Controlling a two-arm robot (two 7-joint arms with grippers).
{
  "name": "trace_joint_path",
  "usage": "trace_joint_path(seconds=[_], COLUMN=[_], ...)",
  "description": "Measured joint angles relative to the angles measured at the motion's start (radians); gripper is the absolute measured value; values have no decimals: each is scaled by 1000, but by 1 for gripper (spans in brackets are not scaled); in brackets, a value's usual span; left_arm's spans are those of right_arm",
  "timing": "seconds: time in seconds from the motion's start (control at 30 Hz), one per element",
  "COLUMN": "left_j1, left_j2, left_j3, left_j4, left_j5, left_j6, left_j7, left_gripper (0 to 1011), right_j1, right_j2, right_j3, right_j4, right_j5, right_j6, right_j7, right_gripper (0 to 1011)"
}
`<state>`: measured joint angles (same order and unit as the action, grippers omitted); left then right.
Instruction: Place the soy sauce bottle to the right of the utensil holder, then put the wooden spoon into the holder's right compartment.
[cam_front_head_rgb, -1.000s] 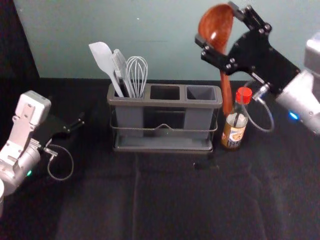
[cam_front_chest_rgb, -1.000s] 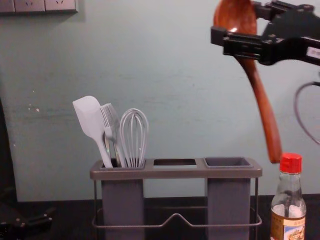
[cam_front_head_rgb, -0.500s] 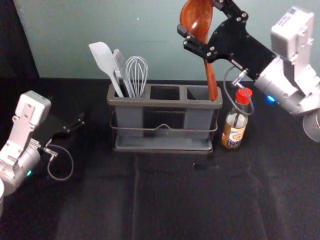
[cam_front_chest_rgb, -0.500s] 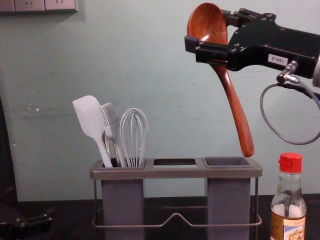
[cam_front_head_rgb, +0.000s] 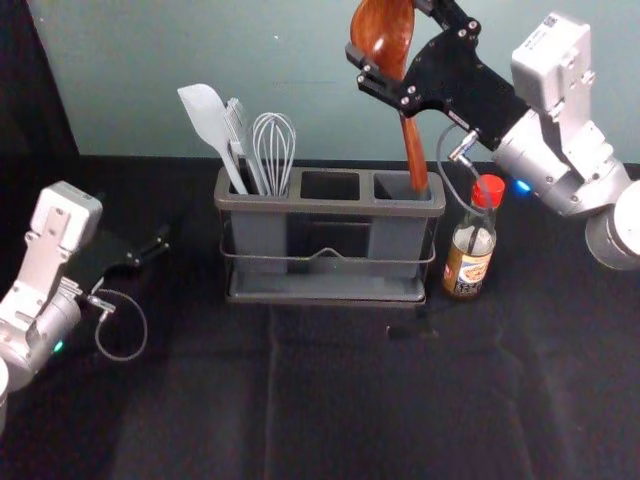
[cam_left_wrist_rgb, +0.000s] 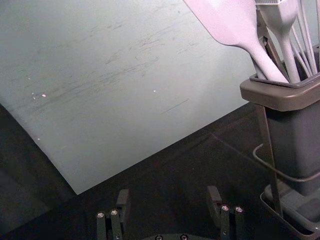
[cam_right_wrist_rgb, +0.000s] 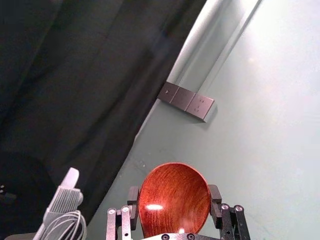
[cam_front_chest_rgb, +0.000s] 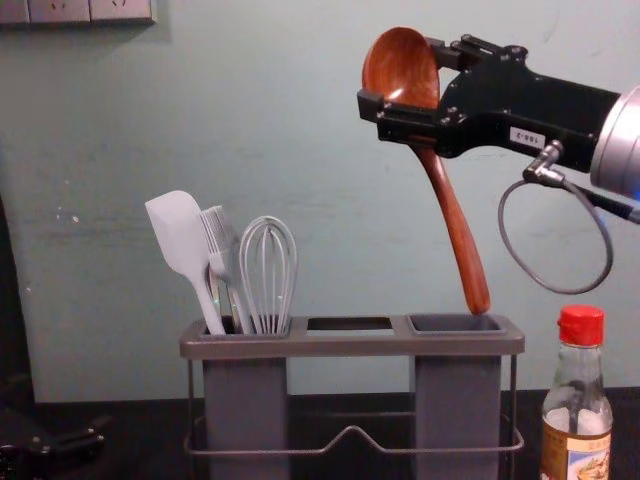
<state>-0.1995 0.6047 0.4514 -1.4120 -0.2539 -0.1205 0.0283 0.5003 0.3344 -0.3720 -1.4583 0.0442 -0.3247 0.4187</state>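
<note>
One wooden spoon (cam_front_chest_rgb: 402, 65), one soy sauce bottle (cam_front_head_rgb: 468, 268), one utensil holder (cam_front_head_rgb: 330, 207), one pale spatula (cam_front_chest_rgb: 177, 232), one brush (cam_front_chest_rgb: 217, 232), one whisk (cam_front_head_rgb: 274, 150)

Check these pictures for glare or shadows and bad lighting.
Right wrist view: white glints on the wooden spoon's bowl, soft shadow beside the wall socket strip; chest view: a smaller glint on that bowl; left wrist view: the black left end effector blends into dark cloth.
</note>
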Motion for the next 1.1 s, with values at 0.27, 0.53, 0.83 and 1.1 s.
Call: trace_joint_path(seconds=[0.27, 0.53, 0.83, 1.1], left_j1=[0, 0, 0, 0], left_j2=[0, 0, 0, 0], left_j3=[0, 0, 0, 0], left_j4=[0, 0, 0, 0], left_j5=[0, 0, 0, 0], left_j6=[0, 0, 0, 0], left_j7=[0, 0, 0, 0], left_gripper=[1005, 1005, 1005, 1005], right_j1=[9, 8, -10, -32], right_j2=[-34, -57, -77, -81], right_j3=[-1, -6, -1, 8], right_j4=[57, 100, 131, 146], right_j5=[-14, -30, -36, -36], right_j6=[-49, -79, -102, -113], right_j7=[-27, -39, -53, -54], right_gripper=[837, 837, 837, 837])
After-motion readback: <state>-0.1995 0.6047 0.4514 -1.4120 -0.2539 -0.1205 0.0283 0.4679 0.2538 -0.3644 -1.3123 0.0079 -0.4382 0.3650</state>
